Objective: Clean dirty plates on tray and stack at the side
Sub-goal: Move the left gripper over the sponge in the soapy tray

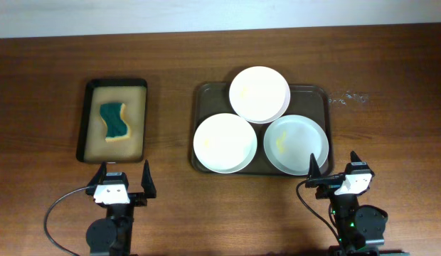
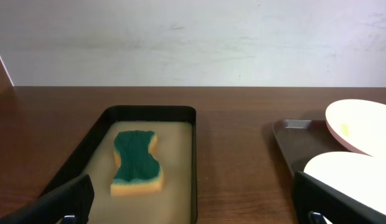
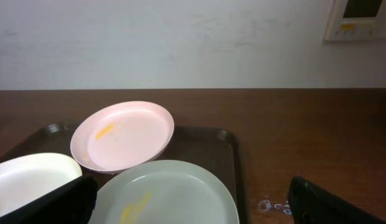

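While three plates [image 1: 225, 142] sit on the tray [image 1: 208, 99], back one seemingly propped on the others, left gripper [image 1: 124, 176] and right gripper [image 1: 333, 169] hang spread wide, holding nothing.

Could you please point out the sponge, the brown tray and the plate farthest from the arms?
sponge [image 1: 114, 121], overhead view, on its green top.
tray [image 1: 310, 98], overhead view, bare floor near its far right corner.
far plate [image 1: 259, 94], overhead view, on its middle.

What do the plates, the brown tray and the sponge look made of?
The plates: glossy white, likely melamine or ceramic, judging by soft reflections. The tray: smooth dark brown plastic, apparently, with moulded rim. The sponge: yellow foam under a green scouring layer.
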Controlling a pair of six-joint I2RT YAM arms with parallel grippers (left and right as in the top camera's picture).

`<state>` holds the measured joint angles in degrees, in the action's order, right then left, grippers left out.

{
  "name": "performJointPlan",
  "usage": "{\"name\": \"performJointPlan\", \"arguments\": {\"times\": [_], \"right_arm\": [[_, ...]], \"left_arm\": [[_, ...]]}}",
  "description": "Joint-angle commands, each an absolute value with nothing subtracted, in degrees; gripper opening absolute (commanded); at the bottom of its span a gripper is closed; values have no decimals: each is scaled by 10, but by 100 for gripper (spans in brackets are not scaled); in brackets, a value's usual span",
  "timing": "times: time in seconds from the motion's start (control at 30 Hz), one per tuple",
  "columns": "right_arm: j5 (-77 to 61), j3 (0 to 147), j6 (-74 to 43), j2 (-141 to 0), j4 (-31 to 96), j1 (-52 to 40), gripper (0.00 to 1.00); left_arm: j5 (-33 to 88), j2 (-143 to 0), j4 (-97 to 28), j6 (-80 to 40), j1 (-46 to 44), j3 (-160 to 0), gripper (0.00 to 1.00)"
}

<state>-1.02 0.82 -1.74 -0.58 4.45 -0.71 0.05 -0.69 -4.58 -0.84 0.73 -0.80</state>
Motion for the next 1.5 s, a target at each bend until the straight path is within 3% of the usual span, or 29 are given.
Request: {"name": "performJointPlan", "arguments": {"times": [0.0,1.23,1.37,1.47], "right_arm": [[-4,3,-24,-2,45,-4,98],[-4,3,-24,-2,45,-4,98],[-4,3,-24,-2,45,-4,98],[-4,3,-24,-2,45,-4,99]], "left_arm": [[7,-4,-48,3,9,-5,99],[12,-4,-34,-2,9,-5,99],[370,-4,11,-189,5,-5,99],[445,-4,130,-226,5,-5,99]]}}
